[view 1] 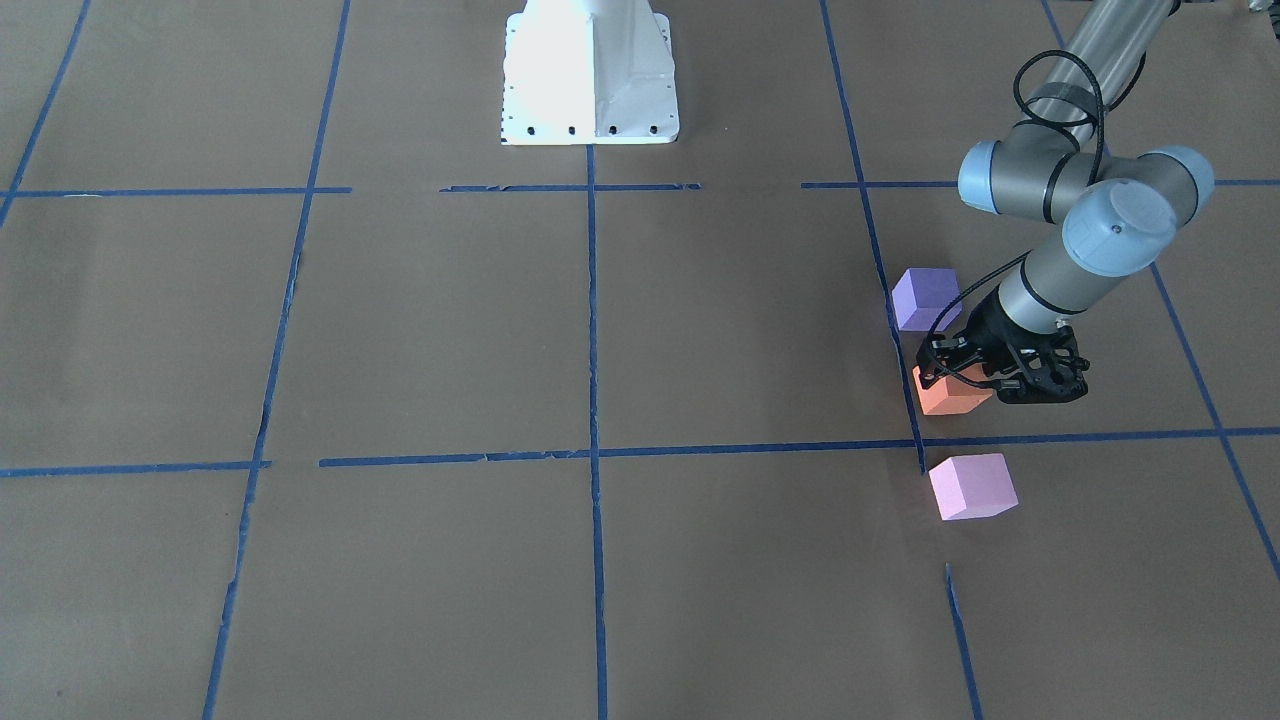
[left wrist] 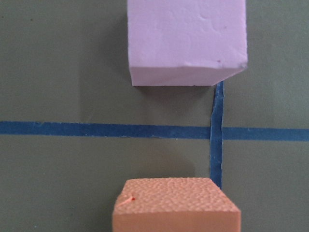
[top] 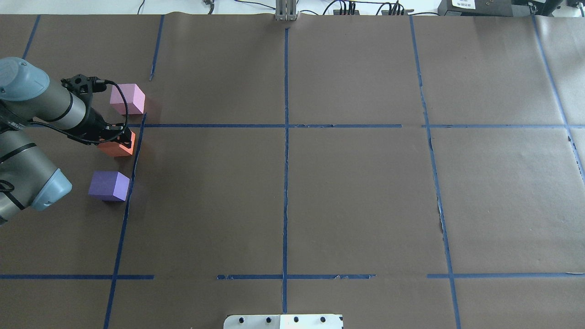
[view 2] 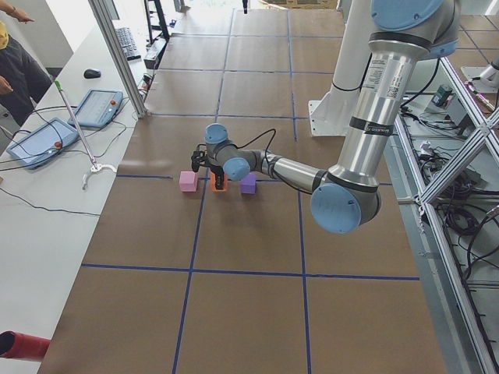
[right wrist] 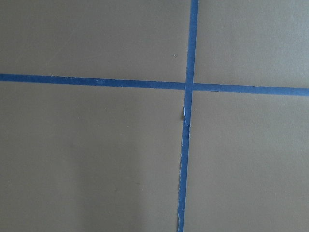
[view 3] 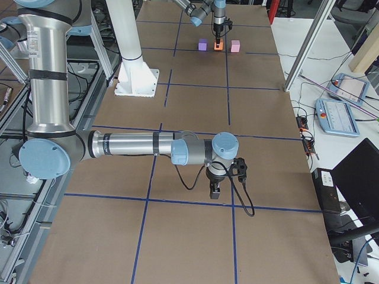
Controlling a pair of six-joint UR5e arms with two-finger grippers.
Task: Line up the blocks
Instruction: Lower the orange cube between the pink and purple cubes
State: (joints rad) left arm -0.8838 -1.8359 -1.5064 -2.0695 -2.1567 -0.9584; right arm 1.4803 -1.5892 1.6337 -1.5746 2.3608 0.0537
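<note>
Three blocks lie in a row at the table's left side: the dark purple block [top: 109, 185], the orange block [top: 116, 147] and the pink block [top: 128, 98]. My left gripper [top: 119, 140] points down over the orange block, its fingers on either side of it, and looks shut on it; the block sits at table level. The left wrist view shows the orange block [left wrist: 176, 204] at the bottom and the pink block [left wrist: 186, 41] beyond a tape line. My right gripper [view 3: 214, 192] hangs over bare paper far from the blocks; I cannot tell if it is open.
Brown paper [top: 356, 196] with a grid of blue tape lines [top: 285, 183] covers the table. The white robot base [view 1: 590, 75] stands at the table's near edge. Operator pendants [view 2: 47, 136] lie on a side bench.
</note>
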